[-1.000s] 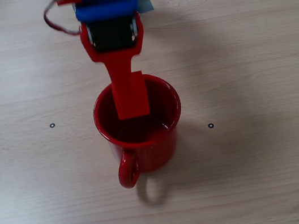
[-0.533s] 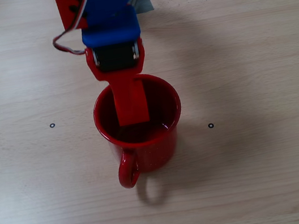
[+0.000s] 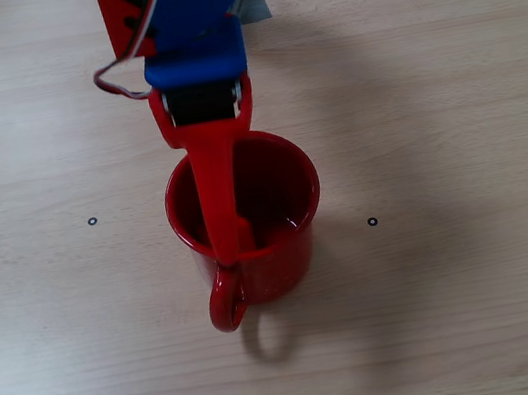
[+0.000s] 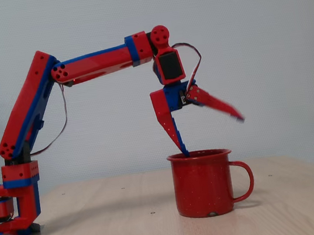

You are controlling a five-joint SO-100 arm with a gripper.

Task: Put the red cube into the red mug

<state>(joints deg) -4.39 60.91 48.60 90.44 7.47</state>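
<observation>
While upright, red mug — handle right — beneath splayed gripper.

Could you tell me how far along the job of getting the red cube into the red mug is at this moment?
The gripper is open over the red mug, one finger dipping just inside the rim and the other swung wide outside it. No red cube shows between the fingers or on the table, so the drop looks done, and the overhead view shows it inside. What is left is lifting the arm away.
</observation>
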